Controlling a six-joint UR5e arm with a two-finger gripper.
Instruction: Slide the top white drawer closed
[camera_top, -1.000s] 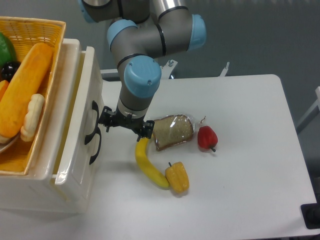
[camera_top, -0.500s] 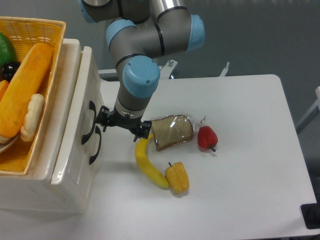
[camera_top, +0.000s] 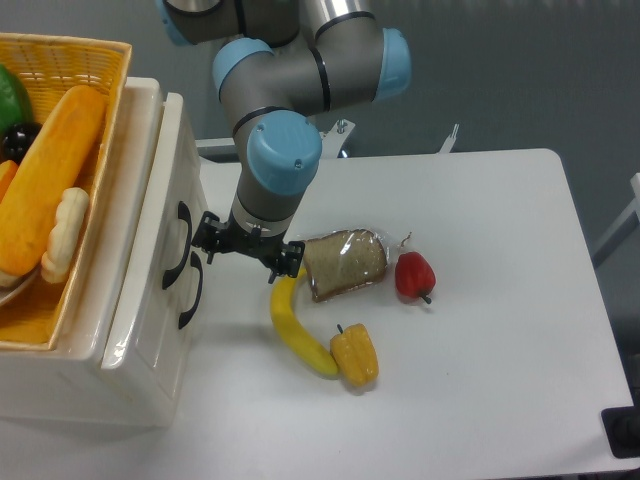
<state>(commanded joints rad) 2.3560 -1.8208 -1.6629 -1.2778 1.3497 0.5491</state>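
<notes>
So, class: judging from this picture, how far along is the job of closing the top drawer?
Nearly done: the top white drawer sits almost flush with the lower drawer front. The hand is beside its black handle; contact is unclear. At most a final nudge and backing away remain.

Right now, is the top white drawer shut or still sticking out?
Shut, or very nearly. The top white drawer has its front about level with the lower drawer front beneath it, and no open gap shows.

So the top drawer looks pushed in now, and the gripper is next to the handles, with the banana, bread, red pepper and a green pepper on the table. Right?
Not quite: the pepper beside the banana is yellow, not green, as the camera view shows. The rest stands: the top white drawer looks pushed in, the gripper is next to the handles, and the bread and red pepper are on the table.
</notes>
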